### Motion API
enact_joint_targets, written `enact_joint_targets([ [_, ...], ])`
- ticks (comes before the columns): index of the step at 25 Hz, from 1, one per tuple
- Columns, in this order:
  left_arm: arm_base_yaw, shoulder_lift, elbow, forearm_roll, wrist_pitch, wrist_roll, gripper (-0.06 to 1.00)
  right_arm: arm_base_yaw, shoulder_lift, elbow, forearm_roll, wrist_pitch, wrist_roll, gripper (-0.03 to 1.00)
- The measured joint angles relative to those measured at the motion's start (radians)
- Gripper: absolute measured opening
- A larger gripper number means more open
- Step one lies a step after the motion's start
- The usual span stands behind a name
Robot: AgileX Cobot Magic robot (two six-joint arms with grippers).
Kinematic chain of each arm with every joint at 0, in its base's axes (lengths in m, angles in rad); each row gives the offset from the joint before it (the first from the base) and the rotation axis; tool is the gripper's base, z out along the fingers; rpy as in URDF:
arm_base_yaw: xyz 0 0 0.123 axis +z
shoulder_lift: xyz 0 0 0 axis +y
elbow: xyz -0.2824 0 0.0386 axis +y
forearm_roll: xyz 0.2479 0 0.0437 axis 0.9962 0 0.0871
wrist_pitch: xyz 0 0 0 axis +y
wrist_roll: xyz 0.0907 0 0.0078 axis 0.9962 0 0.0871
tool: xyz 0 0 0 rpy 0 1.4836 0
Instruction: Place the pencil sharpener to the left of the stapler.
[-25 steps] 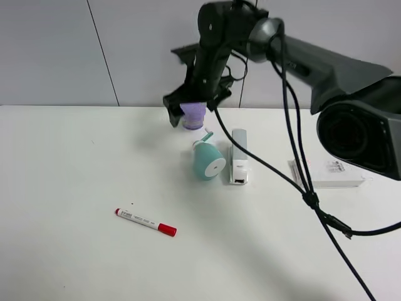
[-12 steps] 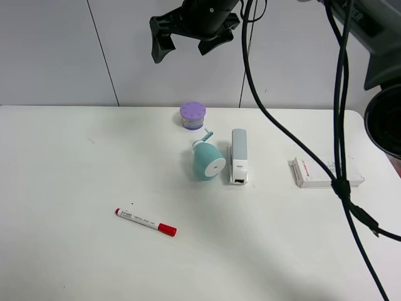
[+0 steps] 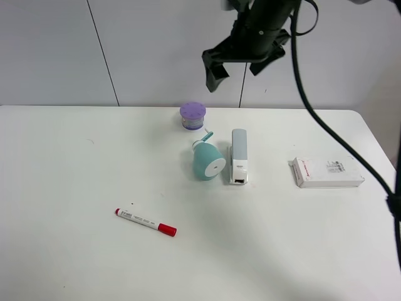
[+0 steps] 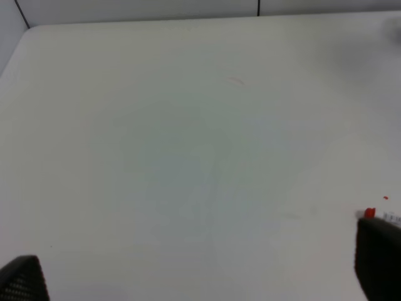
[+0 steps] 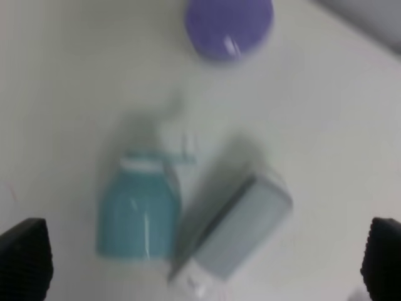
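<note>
I see the pencil sharpener (image 3: 207, 161) lying just left of the stapler (image 3: 239, 156). The purple container (image 3: 193, 115) behind them is lidded, contents hidden. My right gripper (image 3: 237, 64) hangs high, spread empty; left gripper (image 4: 200, 282) likewise parted.

I see a broad white table (image 3: 75, 251) filling most of what lies below me, its top smooth and matte, its far right corner rounded. Behind its far edge stands a pale grey wall (image 3: 56, 50) of flat panels, split by thin dark seams: one slants down on the left, another runs straight down near the middle. Where wall meets table there is a thin dark line. The light is even and soft, casting only faint grey shadows on the tabletop. No floor or window is in my view.
</note>
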Motion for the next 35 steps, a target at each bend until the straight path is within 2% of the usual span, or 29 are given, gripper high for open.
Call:
enact_joint_targets([
  [4,0.000,0.000,0.000,0.000,0.000,0.000,0.99,-0.066,-0.157,0.192,-0.004,0.001,0.052,0.99],
  [7,0.000,0.000,0.000,0.000,0.000,0.000,0.99,-0.147,-0.273,0.295,-0.038,0.002,0.069,0.99],
  [21,0.000,0.000,0.000,0.000,0.000,0.000,0.99,-0.585,-0.782,0.573,-0.158,0.003,0.062,0.99],
  [25,0.000,0.000,0.000,0.000,0.000,0.000,0.99,-0.644,-0.927,0.616,-0.159,0.005,0.062,0.99],
  [31,0.000,0.000,0.000,0.000,0.000,0.000,0.99,-0.649,-1.111,0.661,-0.123,0.003,0.062,0.99],
  [35,0.000,0.000,0.000,0.000,0.000,0.000,0.99,-0.649,-1.247,0.769,-0.092,0.003,0.049,0.99],
])
